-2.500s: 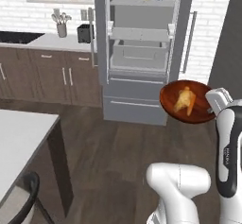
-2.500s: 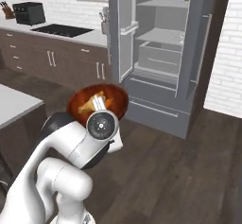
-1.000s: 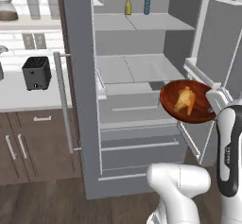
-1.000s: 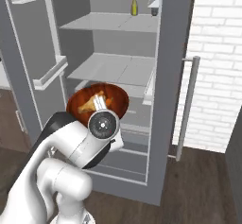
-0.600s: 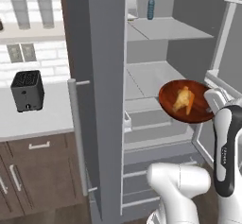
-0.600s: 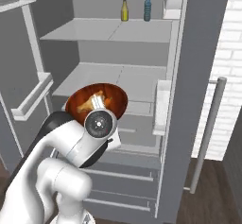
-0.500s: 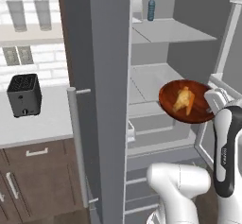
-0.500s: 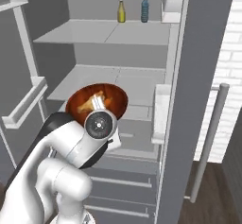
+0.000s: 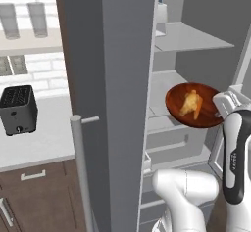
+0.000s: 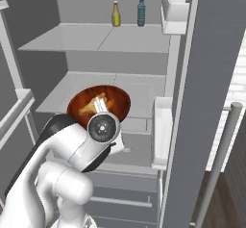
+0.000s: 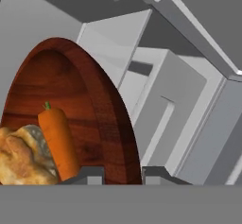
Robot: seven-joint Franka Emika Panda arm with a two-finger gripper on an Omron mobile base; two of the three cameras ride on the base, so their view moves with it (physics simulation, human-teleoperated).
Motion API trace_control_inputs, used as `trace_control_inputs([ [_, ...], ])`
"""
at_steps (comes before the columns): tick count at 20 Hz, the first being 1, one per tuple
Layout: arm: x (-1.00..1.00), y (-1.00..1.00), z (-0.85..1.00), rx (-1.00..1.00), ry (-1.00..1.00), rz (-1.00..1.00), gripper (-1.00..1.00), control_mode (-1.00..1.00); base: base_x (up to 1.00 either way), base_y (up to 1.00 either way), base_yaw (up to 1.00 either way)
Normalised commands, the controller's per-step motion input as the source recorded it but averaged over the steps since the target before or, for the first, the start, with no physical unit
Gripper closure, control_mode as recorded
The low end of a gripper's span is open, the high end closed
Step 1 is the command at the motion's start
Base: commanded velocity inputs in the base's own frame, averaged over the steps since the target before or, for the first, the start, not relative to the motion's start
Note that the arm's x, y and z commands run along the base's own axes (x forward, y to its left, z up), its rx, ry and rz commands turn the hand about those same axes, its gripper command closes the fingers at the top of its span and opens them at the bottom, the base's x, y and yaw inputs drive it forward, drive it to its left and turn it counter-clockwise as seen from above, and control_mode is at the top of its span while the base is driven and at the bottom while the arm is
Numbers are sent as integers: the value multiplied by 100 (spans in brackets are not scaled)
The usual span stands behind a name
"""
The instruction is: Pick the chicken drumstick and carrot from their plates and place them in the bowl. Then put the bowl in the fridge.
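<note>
Dark reddish-brown, the bowl (image 9: 194, 105) rides pinched at its rim in the gripper (image 11: 123, 172) (carrot (image 11: 59, 141) and chicken drumstick (image 11: 21, 158) inside). Over the last seconds the base has closed in — the fridge (image 10: 120, 78) now looms open, its middle shelf just ahead — so only placement remains.

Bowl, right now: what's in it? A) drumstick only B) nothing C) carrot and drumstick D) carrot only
C. In the hand view the bowl holds an orange carrot lying right beside the golden drumstick; the left base view shows both pieces inside it too, with the bowl held up in front of the open fridge.
</note>
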Motion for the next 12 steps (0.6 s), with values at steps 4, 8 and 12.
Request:
trace_control_inputs([
  [4,50,-5,0,0,3,2,100,-100,37,0,0],
  [8,100,7,0,-3,1,1,100,-100,0,0,0],
  [12,95,31,0,0,2,0,100,-100,0,0,0],
])
